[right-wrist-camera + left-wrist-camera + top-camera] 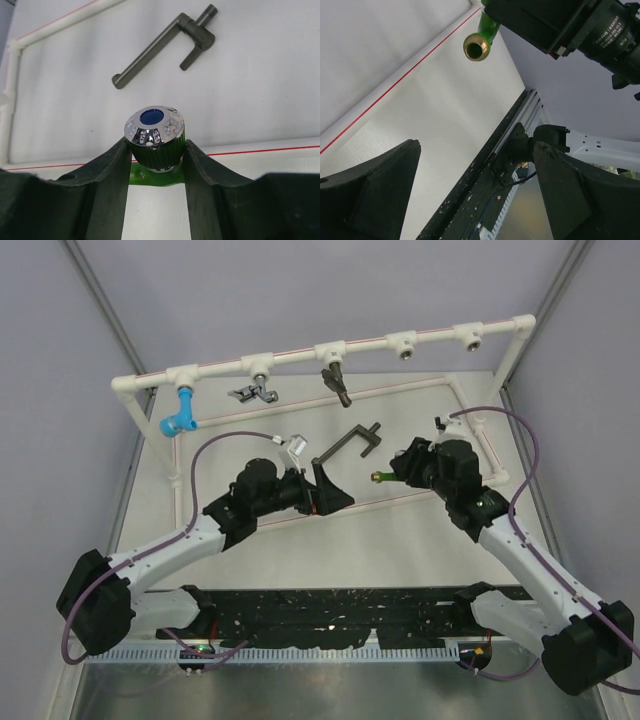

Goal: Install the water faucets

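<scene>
Count: five taps, one each: bright blue plastic tap (178,418) at the leftmost socket of the white pipe frame (430,333), silver chrome tap (255,393) and dark bronze tap (336,382) below the next two sockets, long dark T-handled tap (355,443) flat on the table (410,540), green tap with shiny round knob (154,131). Your right claw (155,150) is clamped just below that knob, near the wide-open, empty left claw (475,185). You cannot tell whether silver and bronze are seated; the right claw hides only part of the green body.
</scene>
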`<state>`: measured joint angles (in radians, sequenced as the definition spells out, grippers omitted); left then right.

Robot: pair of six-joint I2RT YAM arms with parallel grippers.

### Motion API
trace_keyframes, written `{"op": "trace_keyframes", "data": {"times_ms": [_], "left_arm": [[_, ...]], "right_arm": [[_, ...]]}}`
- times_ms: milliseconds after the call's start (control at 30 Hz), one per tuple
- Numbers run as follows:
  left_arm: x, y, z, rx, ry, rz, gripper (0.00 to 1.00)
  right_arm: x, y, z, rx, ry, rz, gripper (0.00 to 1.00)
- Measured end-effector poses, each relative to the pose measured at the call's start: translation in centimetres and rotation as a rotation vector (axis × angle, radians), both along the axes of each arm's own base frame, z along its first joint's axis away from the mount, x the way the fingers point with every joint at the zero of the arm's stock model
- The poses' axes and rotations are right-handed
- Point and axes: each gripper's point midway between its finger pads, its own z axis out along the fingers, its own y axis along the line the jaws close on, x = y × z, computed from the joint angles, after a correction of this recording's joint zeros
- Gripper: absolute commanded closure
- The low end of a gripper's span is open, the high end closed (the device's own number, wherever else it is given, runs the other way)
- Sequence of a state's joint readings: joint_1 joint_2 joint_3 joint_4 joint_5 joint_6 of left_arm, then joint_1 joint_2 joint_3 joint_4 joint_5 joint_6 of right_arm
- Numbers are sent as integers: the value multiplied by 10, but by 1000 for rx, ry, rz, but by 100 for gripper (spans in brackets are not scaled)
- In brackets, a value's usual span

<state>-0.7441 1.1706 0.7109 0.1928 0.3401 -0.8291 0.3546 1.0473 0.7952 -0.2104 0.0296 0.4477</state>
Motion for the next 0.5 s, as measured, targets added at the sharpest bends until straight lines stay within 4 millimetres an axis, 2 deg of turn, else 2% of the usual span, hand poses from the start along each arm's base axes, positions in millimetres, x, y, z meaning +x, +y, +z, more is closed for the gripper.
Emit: {"op": "trace_keyframes", "data": {"times_ms": [133,233,400,500], "left_arm": [[0,-17,7,-24,-16,-30,5],[0,-30,8,-28,-16,-51,8],[3,-45,11,-42,-31,-73,12],[5,-55,17,-46,-49,-84,18]], "right_arm": [[-24,14,29,91,-93,19,95],[-38,19,41,145,-132,24,95],[-52,29,37,183,-123,40,95],[-59,34,33,195,-109,54,95]]}}
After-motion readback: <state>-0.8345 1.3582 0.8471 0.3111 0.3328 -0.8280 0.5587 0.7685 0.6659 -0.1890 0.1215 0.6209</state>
